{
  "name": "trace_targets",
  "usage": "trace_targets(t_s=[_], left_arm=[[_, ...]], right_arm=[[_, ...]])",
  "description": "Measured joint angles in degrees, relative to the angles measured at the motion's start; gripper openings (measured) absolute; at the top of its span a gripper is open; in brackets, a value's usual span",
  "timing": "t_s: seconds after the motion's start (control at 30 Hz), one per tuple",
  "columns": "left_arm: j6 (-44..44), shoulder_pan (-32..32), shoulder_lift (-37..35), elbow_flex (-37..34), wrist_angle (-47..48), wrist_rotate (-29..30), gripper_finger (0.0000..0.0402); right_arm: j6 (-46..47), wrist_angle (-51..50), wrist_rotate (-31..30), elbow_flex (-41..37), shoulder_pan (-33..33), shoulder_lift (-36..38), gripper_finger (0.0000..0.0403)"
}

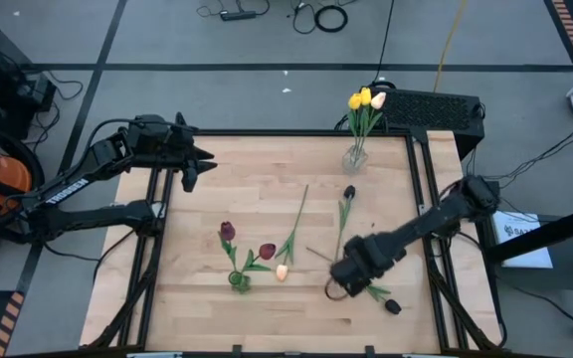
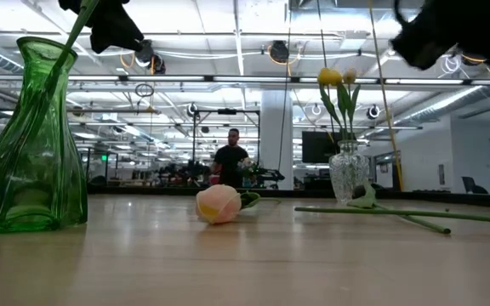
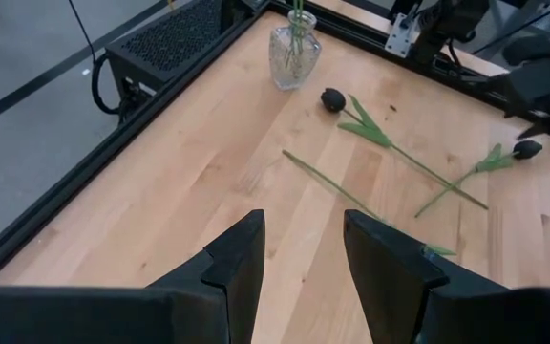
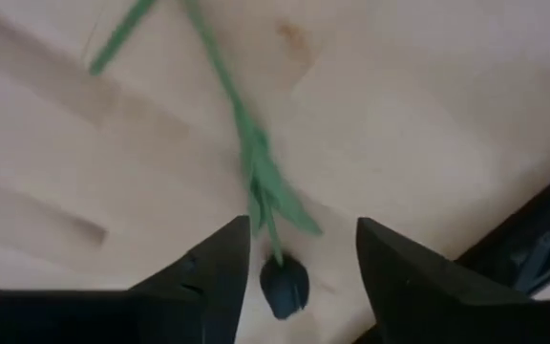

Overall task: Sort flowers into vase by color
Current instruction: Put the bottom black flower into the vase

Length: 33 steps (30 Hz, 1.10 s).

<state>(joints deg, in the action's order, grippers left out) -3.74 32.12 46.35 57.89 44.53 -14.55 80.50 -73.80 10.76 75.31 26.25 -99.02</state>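
Note:
My right gripper point(image 1: 351, 276) point(image 4: 302, 239) is open, low over the table's near right part. Its fingers stand on either side of a near-black tulip's head point(image 4: 284, 288) point(image 1: 393, 306) and touch nothing; the stem point(image 4: 240, 115) runs away across the wood. A second near-black tulip point(image 1: 348, 193) and a cream-peach tulip point(image 1: 283, 271) point(image 2: 219, 204) lie flat on the table. Two dark red tulips point(image 1: 228, 232) stand in the green vase point(image 1: 239, 282) point(image 2: 28, 144). Yellow and cream tulips point(image 1: 364, 99) stand in the clear vase point(image 1: 354, 157) point(image 2: 349, 172). My left gripper point(image 1: 207, 159) point(image 3: 304, 229) waits open at the far left.
A black mesh box point(image 1: 434, 105) sits beyond the far right corner, next to the clear vase. Dark frame rails point(image 1: 418, 179) run along the table's edges. Bare wood point(image 1: 257, 174) lies between my left gripper and the flowers. A person point(image 2: 230, 161) stands far off in the room.

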Motion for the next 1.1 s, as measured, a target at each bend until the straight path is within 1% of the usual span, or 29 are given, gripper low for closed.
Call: trace_targets(t_s=[0.1, 0.17, 0.23, 0.33, 0.5, 0.57, 0.67, 0.73, 0.8, 0.93, 1.1], left_arm=[[-0.2, 0.0, 0.0, 0.0, 0.1, 0.0, 0.0152], [-0.4, 0.0, 0.0, 0.0, 0.1, -0.1, 0.0152], [-0.5, 0.0, 0.0, 0.0, 0.1, -0.2, 0.0152], [-2.1, 0.0, 0.0, 0.0, 0.0, -0.2, 0.0152], [-2.9, 0.0, 0.0, 0.0, -0.6, -0.2, 0.0152], [-3.1, 0.0, 0.0, 0.0, -0.8, -0.2, 0.0152], [-3.5, 0.0, 0.0, 0.0, -1.0, -0.2, 0.0152], [-4.5, 0.0, 0.0, 0.0, -1.0, -0.2, 0.0152], [-6.5, 0.0, 0.0, 0.0, -1.1, -0.2, 0.0152], [-9.9, 0.0, 0.0, 0.0, -1.2, -0.2, 0.0152], [-11.1, 0.0, 0.0, 0.0, -1.2, -0.2, 0.0152]], right_arm=[[2.2, 0.7, -1.6, 0.0, 4.3, 0.0, 0.0197], [3.3, 2.3, -4.1, 0.0, 6.9, 0.0, 0.02], [4.5, 2.7, -6.1, 0.0, 8.9, 0.0, 0.0201], [5.0, 4.5, -6.8, -1.2, 10.8, 0.0, 0.0198], [3.0, 12.2, -6.7, -8.4, 12.2, 0.1, 0.0196], [2.5, 16.8, -6.5, -11.3, 12.5, 0.1, 0.0196], [1.1, 24.0, -6.6, -14.2, 12.7, 0.2, 0.0196], [0.4, 26.8, -6.7, -15.7, 12.9, 0.2, 0.0196], [0.3, 26.2, -6.2, -17.2, 12.9, 0.2, 0.0196], [1.2, 21.6, -5.6, -19.3, 12.9, 0.2, 0.0196], [-1.9, 25.0, -4.8, -21.2, 12.9, 0.5, 0.0196]])
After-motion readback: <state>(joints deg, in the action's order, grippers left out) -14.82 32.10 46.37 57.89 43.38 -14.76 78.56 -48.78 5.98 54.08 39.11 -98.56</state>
